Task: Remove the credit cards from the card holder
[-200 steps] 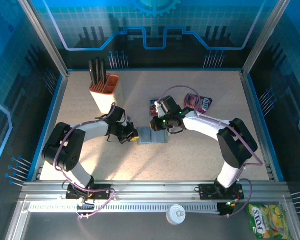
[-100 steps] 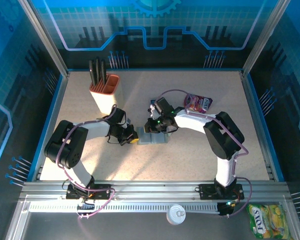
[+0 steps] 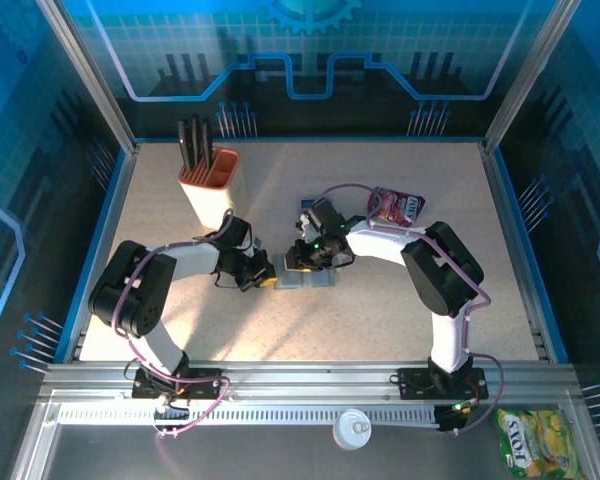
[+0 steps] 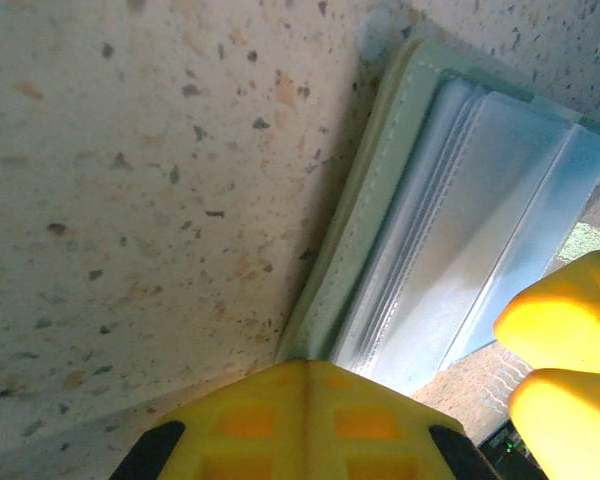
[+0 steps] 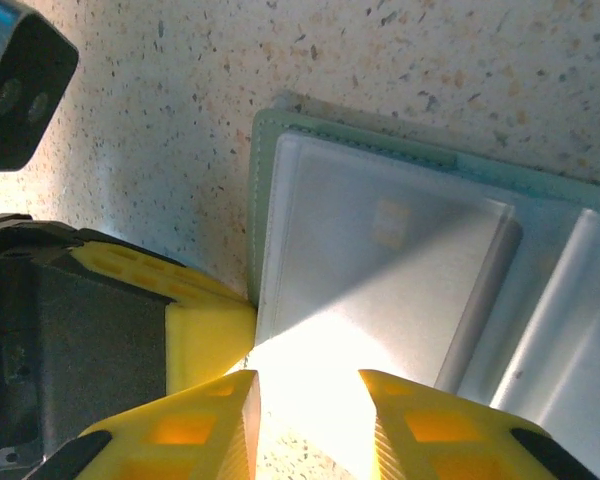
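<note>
The grey-green card holder (image 3: 310,277) lies open on the table, its bluish clear panels up (image 5: 380,250). My left gripper (image 3: 267,272) is shut, and its yellow tips (image 4: 305,368) press against the holder's (image 4: 450,200) left corner. My right gripper (image 3: 300,258) hovers over the left panel, open, with the panel's near edge between its fingers (image 5: 310,395) and nothing gripped. One of the credit cards (image 3: 305,206), red and blue, lies on the table just behind the right wrist, partly hidden. The left panel looks to hold a whitish card in the right wrist view.
An orange-and-cream knife block with black-handled knives stands at the back left. A pink snack pouch (image 3: 395,205) lies right of the card. The left gripper's yellow tip (image 5: 205,330) sits close beside my right fingers. Blue walls ring the table.
The right gripper has swung left and down from the holder's far side onto its left panel, and its jaws have opened. The left gripper has stayed shut in place.
</note>
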